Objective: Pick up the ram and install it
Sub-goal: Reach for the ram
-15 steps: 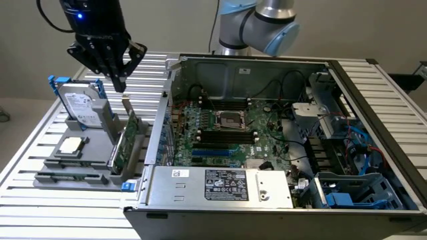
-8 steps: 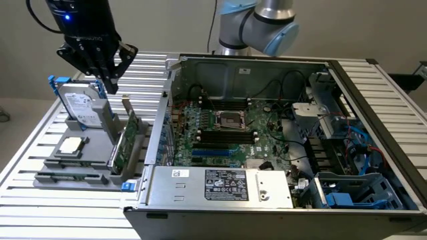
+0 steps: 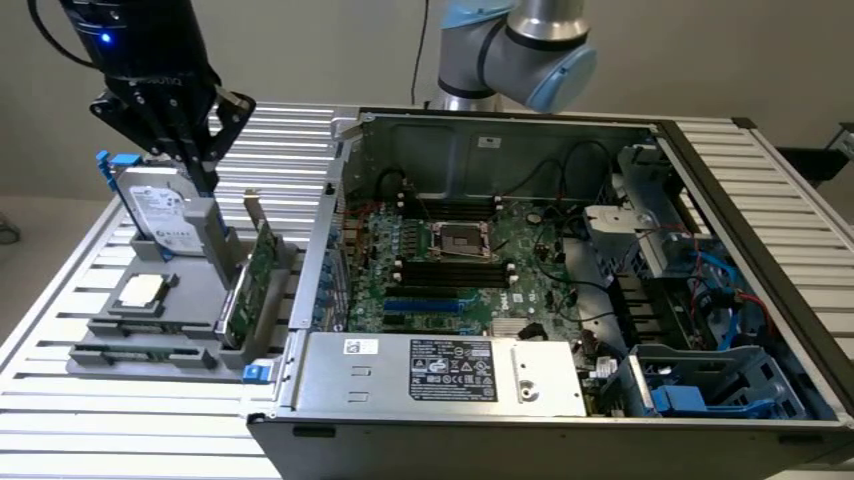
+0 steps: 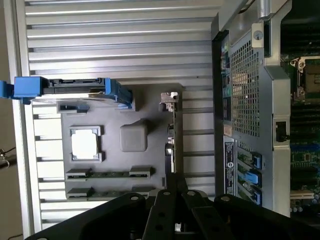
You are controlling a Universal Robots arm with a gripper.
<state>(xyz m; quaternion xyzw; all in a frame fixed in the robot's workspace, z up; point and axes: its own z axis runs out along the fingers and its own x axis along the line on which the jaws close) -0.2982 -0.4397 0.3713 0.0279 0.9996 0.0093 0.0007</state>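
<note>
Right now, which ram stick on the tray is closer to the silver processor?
The ram stick directly beside the processor; the other stick lies one slot farther away.

Soft, even indoor light. In the exterior view the desk (image 3: pixel 761 180) gleams palest toward 8 o'clock, and the computer case (image 3: pixel 534 140) holds the deepest shadows. In the wrist view the tool (image 4: pixel 175 185) is a dark mass against bright slats.
</note>
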